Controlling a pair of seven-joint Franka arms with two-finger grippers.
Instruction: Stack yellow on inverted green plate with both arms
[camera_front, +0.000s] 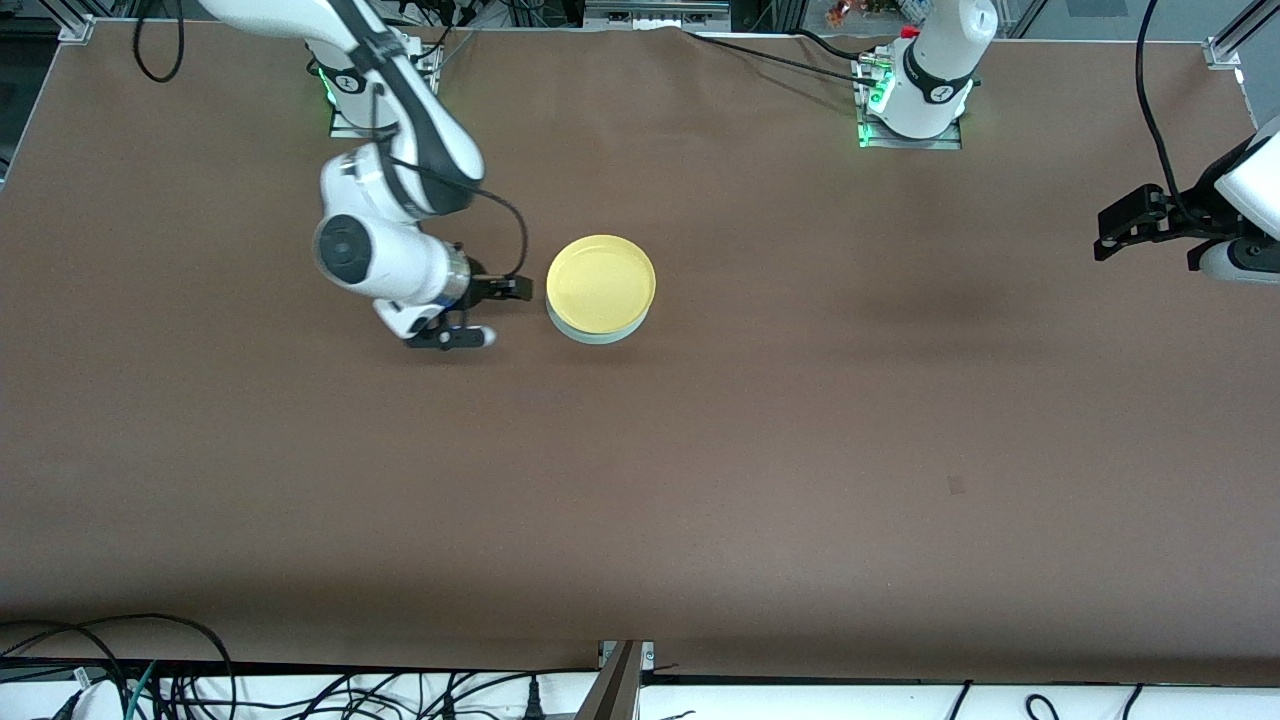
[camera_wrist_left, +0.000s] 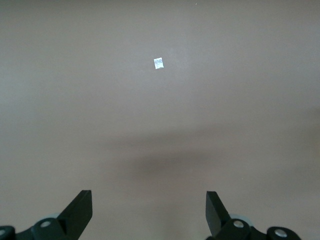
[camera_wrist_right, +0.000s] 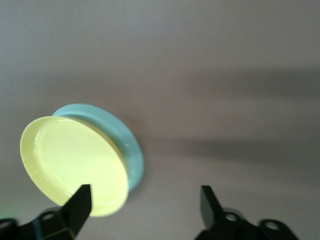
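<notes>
Brown tabletop (camera_front: 700, 450) with the yellow plate (camera_front: 601, 283) already sitting on the upside-down green plate (camera_front: 598, 333), right tool (camera_front: 487, 312) spread wide just beside that stack, left tool (camera_wrist_left: 149, 210) spread too, waiting well apart, so basically just retreat next.

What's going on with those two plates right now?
Right hand open beside the stack. Left hand open, waiting at its table end. Yellow plate sits on green plate. Nothing in the way.
</notes>
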